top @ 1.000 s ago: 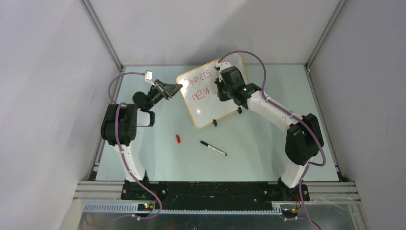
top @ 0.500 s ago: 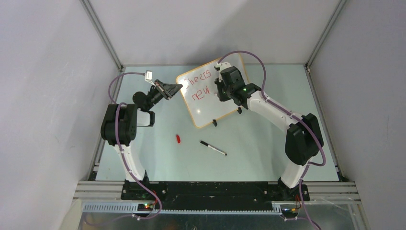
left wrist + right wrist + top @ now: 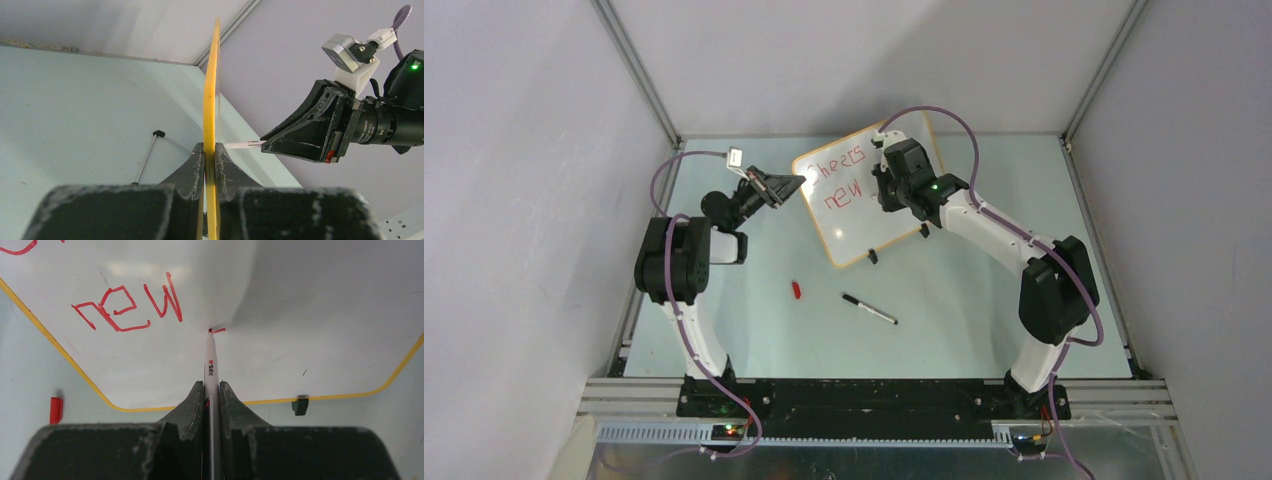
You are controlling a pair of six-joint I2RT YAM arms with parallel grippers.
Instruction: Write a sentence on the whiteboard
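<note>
The whiteboard [image 3: 854,225] stands tilted at the back of the table, with an orange-tan rim. It also shows in the right wrist view [image 3: 310,315] and edge-on in the left wrist view [image 3: 215,75]. Red letters read "Cheers" [image 3: 837,163] and "new" [image 3: 844,192]; "new" also shows in the right wrist view [image 3: 130,307]. My left gripper [image 3: 796,182] is shut on the board's left edge [image 3: 210,150]. My right gripper [image 3: 882,192] is shut on a white red-ink marker [image 3: 210,365]. Its tip [image 3: 210,331] touches the board beside a short red stroke [image 3: 219,330], right of "new".
A red marker cap [image 3: 796,290] and a black-capped pen [image 3: 870,309] lie on the table in front of the board. The cap also shows in the right wrist view [image 3: 56,410]. A black clip foot [image 3: 300,405] sits on the board's lower rim. Enclosure walls stand all round.
</note>
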